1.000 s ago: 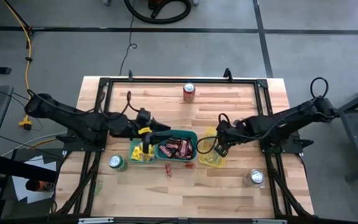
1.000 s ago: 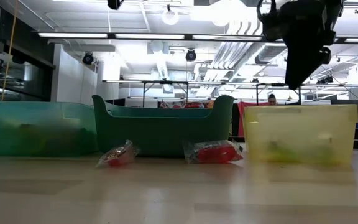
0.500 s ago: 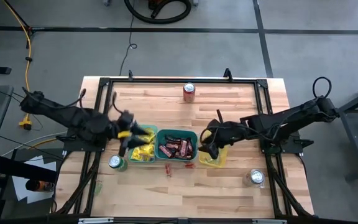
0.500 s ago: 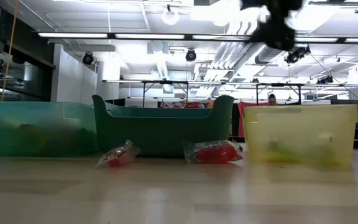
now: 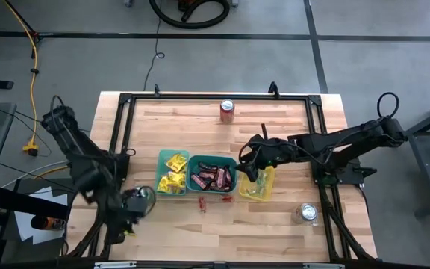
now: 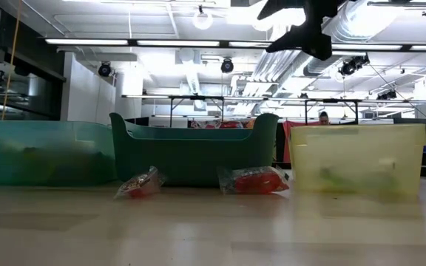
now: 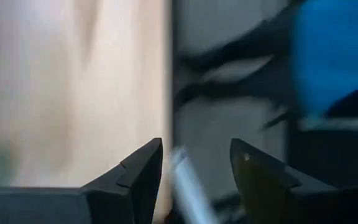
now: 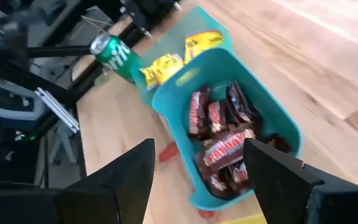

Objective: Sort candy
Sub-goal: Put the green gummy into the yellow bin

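Centre of high frame: right gripper (image 5: 251,161) hovers, fingers spread, empty, over yellow bin, likely lining up for loose red sweets (image 5: 213,200). Lower left: left gripper (image 5: 134,208) open, empty, moving fast beside green can (image 5: 145,196).

on the pale striped wooden table (image 5: 275,217) stand three plastic bins in a row. the light green bin (image 5: 172,172) at 9 o'clock holds bright yellow candy packets (image 5: 175,161) with dark print. the teal bin (image 5: 213,175) in the middle holds dark brown-red candy bars (image 5: 210,178) with white lettering. the translucent yellow bin (image 5: 259,184) is at 3 o'clock of it. two red-tinted clear wrappers (image 6: 251,181) lie before the teal bin. a red soda can (image 5: 227,110) with silver top stands at 12 o'clock, a green soda can (image 8: 111,53) with white letters at 8 o'clock, a silver-topped can (image 5: 307,214) at 4 o'clock. the table frame (image 5: 125,112) is black.
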Controlling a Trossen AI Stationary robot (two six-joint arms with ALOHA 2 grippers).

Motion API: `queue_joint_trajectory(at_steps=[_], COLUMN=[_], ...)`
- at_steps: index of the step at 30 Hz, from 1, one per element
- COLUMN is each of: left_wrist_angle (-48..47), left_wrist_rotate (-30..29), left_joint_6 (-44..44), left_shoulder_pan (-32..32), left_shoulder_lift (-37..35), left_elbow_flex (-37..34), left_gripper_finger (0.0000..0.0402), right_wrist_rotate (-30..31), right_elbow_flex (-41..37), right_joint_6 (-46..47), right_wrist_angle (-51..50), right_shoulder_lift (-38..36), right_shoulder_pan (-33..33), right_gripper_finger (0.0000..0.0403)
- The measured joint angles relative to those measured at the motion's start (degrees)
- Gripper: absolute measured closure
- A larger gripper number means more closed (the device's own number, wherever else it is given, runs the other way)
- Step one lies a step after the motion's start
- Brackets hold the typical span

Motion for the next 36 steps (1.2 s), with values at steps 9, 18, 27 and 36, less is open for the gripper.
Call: queue_joint_trajectory(at_steps=[9, 18, 27, 36], left_wrist_angle=[-19.9, -8.3, -6.3, -5.8], left_wrist_rotate=[-0.1, 7.9, 9.3, 10.6], left_joint_6=[-4.3, -6.8, -14.4, -15.8], left_shoulder_pan=[-12.1, -11.4, -10.0, -13.3], left_shoulder_lift=[14.3, 17.5, 17.5, 21.4], left_elbow_flex=[5.2, -5.8, -12.7, -15.6], left_gripper_finger=[0.0231, 0.0231, 0.0231, 0.0231], right_wrist_rotate=[0.0, -0.8, -0.8, -0.8], right_elbow_flex=[0.0, 0.0, 0.0, 0.0], right_joint_6=[0.0, 0.0, 0.3, 0.5], right_wrist_angle=[-6.6, -9.3, -9.3, -9.3], right_shoulder_lift=[0.0, 0.0, 0.0, 0.0], right_shoulder_pan=[-0.9, -0.9, -0.9, -0.9], right_gripper_finger=[0.0162, 0.0162, 0.0162, 0.0162])
